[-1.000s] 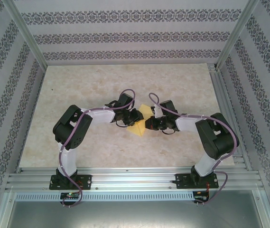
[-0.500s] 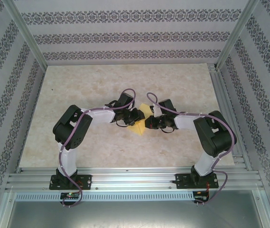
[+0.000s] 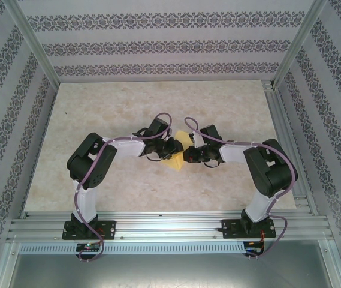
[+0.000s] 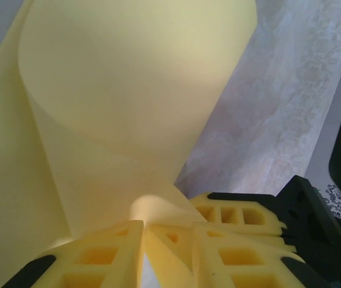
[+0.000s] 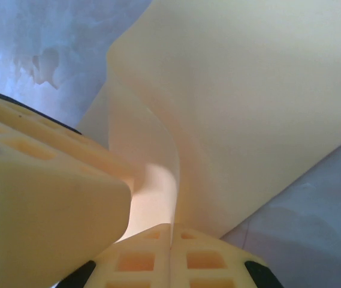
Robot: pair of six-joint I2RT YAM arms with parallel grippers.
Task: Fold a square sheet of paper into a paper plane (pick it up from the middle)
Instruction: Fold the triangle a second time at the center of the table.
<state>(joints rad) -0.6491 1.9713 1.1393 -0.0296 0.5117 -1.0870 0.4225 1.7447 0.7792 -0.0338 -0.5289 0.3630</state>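
At the centre of the table [image 3: 128,108], in the top view, the two arms reach inward and meet tip to tip, the left gripper [image 3: 172,148] just left of the right gripper [image 3: 189,155]. The square sheet of paper [image 3: 175,161] lies between them, a yellow corner showing on the near side and another edge on the far side. In the left wrist view the left gripper [image 4: 158,231] has its yellow fingers [image 4: 98,255] partly open at the sheet [image 4: 128,90], which rises from them in a loose curl. In the right wrist view the right gripper [image 5: 170,240] has its pads pressed together, nipping the sheet [image 5: 248,90], which bends upward above the pale table [image 5: 38,48].
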